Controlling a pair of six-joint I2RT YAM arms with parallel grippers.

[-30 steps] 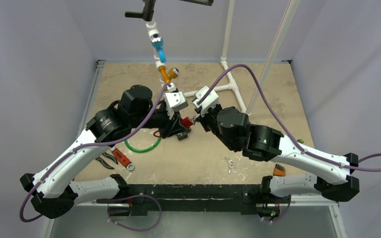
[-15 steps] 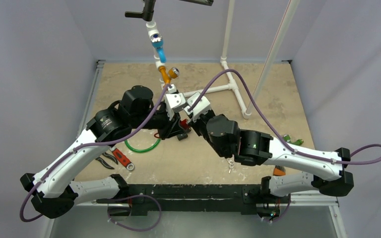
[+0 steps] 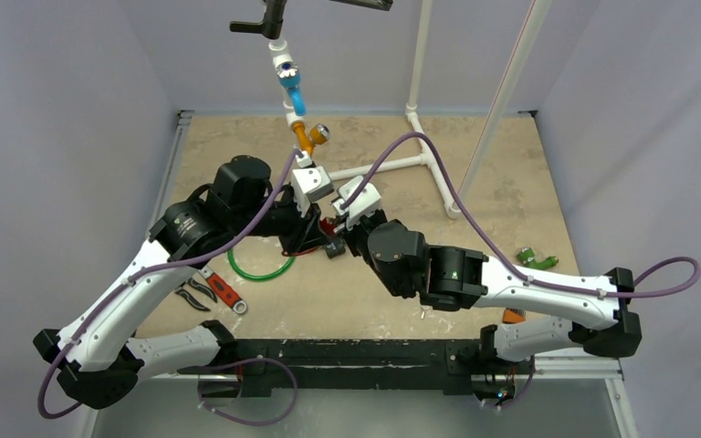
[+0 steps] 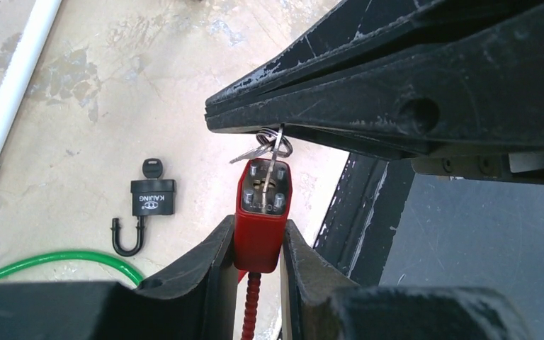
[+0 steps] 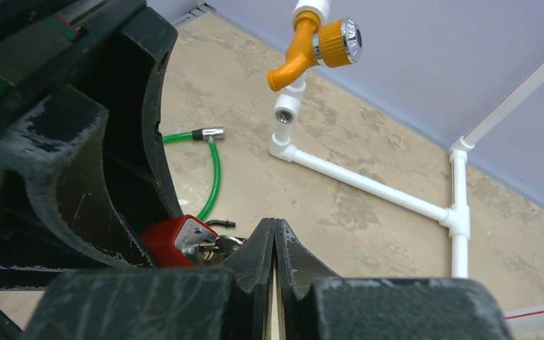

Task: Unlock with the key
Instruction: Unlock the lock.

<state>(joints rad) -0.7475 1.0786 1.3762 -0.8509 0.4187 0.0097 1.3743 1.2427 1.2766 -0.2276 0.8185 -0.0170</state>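
My left gripper (image 4: 258, 234) is shut on a red padlock (image 4: 262, 212), gripping its body by the sides with the keyhole end facing out; a red ribbed shackle hangs below. A silver key (image 4: 273, 152) on a small ring stands in the keyhole. My right gripper (image 5: 275, 227) is shut, its tips resting against the key's head just above the padlock (image 5: 173, 237). In the top view both grippers meet at the padlock (image 3: 330, 225) mid-table, left gripper (image 3: 315, 233) against right gripper (image 3: 343, 228).
A black padlock (image 4: 154, 197) with its own key lies on the table beside a green cable (image 4: 57, 258). A red-handled wrench lies front left and loose keys (image 3: 423, 301) front right. A white pipe frame (image 3: 392, 167) with an orange tap (image 3: 306, 137) stands behind.
My right arm has swung left and brought its gripper up against the padlock held by my left gripper. The left arm has shifted slightly left, still holding the padlock.
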